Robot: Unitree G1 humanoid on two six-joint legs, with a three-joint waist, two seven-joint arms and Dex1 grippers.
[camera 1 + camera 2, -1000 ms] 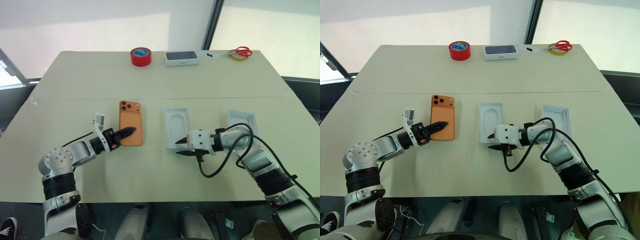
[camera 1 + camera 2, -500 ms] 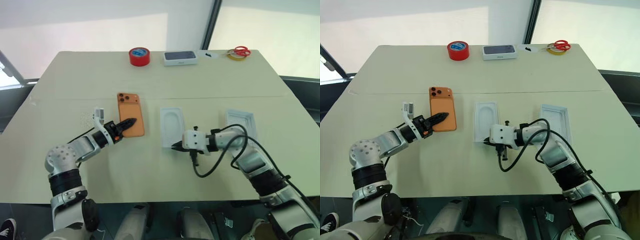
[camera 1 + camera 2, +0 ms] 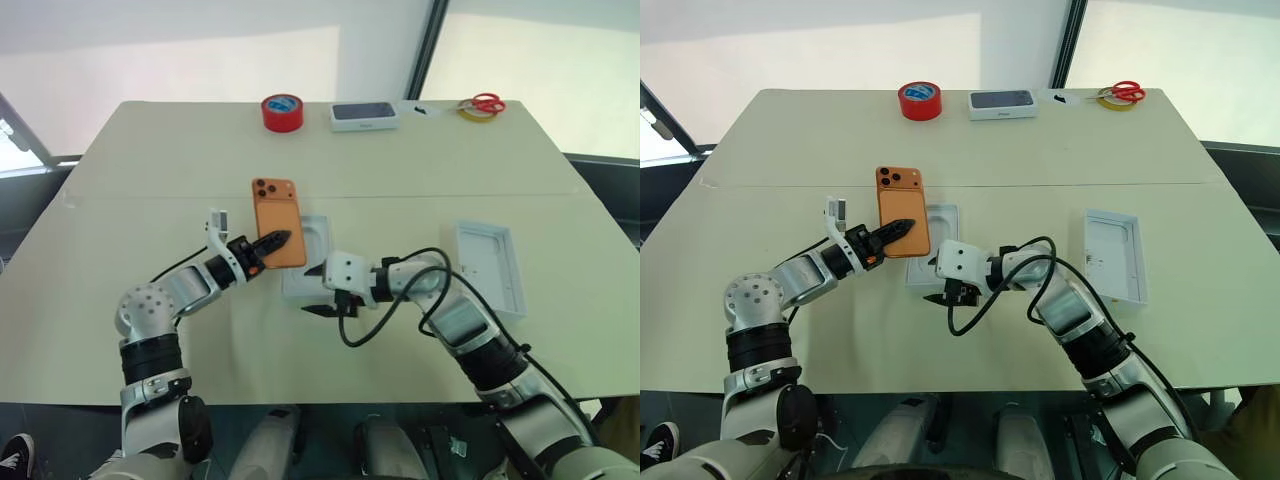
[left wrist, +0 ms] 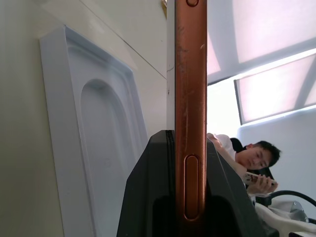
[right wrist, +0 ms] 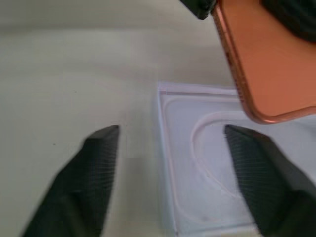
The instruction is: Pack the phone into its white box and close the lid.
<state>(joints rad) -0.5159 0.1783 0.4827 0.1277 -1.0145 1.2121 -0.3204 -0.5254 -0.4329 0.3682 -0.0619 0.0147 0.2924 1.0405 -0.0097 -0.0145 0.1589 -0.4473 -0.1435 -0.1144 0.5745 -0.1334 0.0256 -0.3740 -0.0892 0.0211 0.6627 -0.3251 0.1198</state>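
My left gripper [image 3: 276, 240] is shut on the lower end of the orange phone [image 3: 278, 208] and holds it lifted, back up, with the camera cluster at the far end. The phone's near corner [image 5: 266, 59] hangs over a white moulded insert [image 3: 308, 262] with an oval recess, which lies flat on the table. At the insert's near edge my right gripper [image 3: 315, 292] stands open, its fingers [image 5: 98, 163] spread wide and empty. The lid [image 3: 488, 262] lies inside up, far to the right. The white box is at the table's far edge.
Along the table's far edge stand a red tape roll [image 3: 282, 112], a dark-topped white box [image 3: 364, 116], a yellow tape ring [image 3: 470, 113] and red scissors [image 3: 488, 102]. A seated person [image 4: 254, 158] shows in the left wrist view's background.
The right gripper dragged the insert to the left, then opened and let it go. The left gripper carried the phone to the right, over the insert's left part.
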